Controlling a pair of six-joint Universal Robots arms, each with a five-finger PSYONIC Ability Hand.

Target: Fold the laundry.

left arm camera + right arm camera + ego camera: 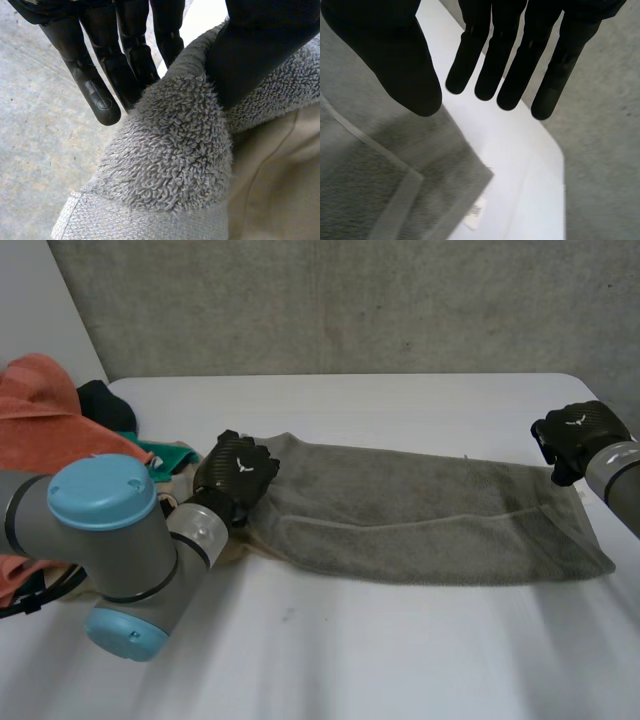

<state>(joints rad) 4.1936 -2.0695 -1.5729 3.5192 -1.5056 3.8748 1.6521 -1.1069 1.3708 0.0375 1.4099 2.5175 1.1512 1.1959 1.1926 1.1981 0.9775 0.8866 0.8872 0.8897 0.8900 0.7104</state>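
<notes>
The long grey terry towel [420, 510] lies flat on the white table [400, 660], reaching from my left hand [237, 472] across to my right hand [578, 435]. It looks doubled lengthwise, since the edge of an upper layer runs along its length.

The left hand grasps the towel's near end. In the left wrist view a bunch of the pile is pinched between the thumb [260, 50] and the fingers [95, 95], over a beige cloth [270, 175] that lies under the palm. I take that pinch as my hold for carrying this end over.

The right hand is released, its fingers [512, 75] straight and holding nothing. It is above the opposite end, with the towel's hemmed corner [410, 175] and a small white label [476, 214] below the fingertips. I judge it is drawing away from that corner and leaving it lying, so that the left hand alone carries its end over.

Beside and behind the left hand sits the rest of the laundry: an orange cloth [45, 410], a dark garment [105, 405] and a teal piece [175, 453].
</notes>
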